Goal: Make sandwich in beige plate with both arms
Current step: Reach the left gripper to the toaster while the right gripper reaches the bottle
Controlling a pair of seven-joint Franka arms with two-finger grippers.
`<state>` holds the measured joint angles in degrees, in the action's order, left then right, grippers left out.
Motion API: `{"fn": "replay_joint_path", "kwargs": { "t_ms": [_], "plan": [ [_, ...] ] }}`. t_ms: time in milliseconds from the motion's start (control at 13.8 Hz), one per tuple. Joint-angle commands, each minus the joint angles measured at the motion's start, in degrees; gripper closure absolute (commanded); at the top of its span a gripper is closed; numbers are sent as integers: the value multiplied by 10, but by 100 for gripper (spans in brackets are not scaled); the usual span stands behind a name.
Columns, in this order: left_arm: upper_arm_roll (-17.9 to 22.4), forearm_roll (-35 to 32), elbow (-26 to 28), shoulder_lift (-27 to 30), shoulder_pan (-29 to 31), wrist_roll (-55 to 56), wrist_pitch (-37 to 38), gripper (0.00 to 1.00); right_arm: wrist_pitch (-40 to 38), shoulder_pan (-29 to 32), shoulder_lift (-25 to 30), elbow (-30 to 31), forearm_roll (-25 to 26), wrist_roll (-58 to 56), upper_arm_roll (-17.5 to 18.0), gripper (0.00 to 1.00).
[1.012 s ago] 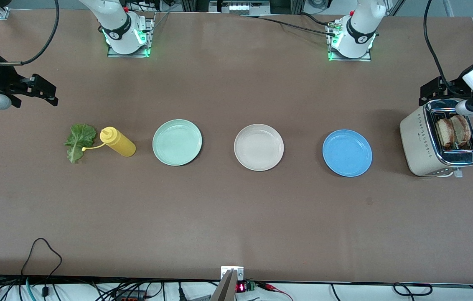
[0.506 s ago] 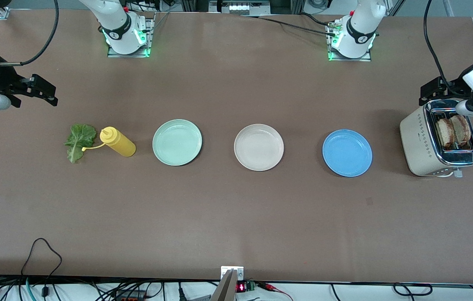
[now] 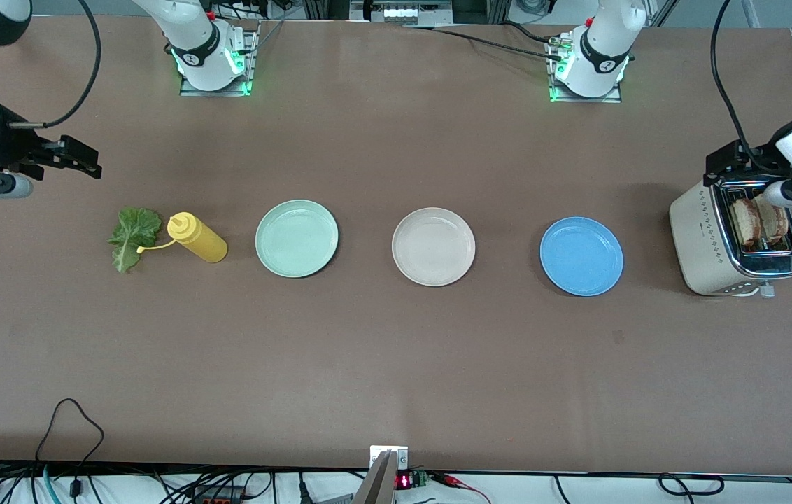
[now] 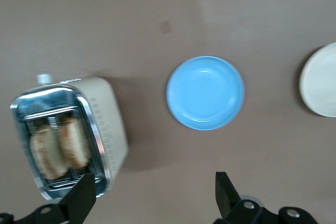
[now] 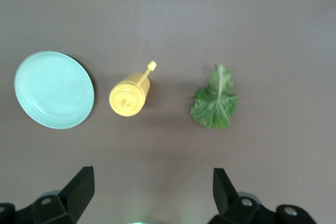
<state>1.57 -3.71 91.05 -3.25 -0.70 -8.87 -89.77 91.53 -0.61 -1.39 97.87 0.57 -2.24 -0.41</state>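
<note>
The beige plate (image 3: 433, 246) sits bare at the table's middle, and its edge shows in the left wrist view (image 4: 321, 80). Two toasted bread slices (image 3: 760, 220) stand upright in the toaster (image 3: 707, 241) at the left arm's end; they also show in the left wrist view (image 4: 60, 145). A green lettuce leaf (image 3: 133, 236) lies flat at the right arm's end and shows in the right wrist view (image 5: 214, 103). My left gripper (image 3: 730, 161) is open and empty over the toaster's edge. My right gripper (image 3: 85, 159) is open and empty over bare table beside the lettuce.
A yellow squeeze bottle (image 3: 198, 239) lies beside the lettuce. A mint-green plate (image 3: 297, 238) sits between the bottle and the beige plate. A blue plate (image 3: 581, 256) sits between the beige plate and the toaster. Cables run along the table's near edge.
Both grippers have shifted slightly: the left one toward the toaster's top, the right one a little toward the lettuce. Nothing on the table has moved.
</note>
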Motion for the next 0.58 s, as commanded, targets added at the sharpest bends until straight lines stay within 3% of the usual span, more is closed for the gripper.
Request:
{"fn": "replay_joint_path", "kwargs": {
  "t_ms": [0,289,506],
  "plan": [
    [2,-63,-43,-32,3,-11,21,0,-7,26,-28,-2,7,-23,3,0],
    [2,-66,-29,-69,72,-14,13,0,13,52,-66,-2,7,-36,3,0],
    [0,-65,20,-77,87,-18,-24,1,18,55,-72,-2,7,-42,3,0]
  ]
}}
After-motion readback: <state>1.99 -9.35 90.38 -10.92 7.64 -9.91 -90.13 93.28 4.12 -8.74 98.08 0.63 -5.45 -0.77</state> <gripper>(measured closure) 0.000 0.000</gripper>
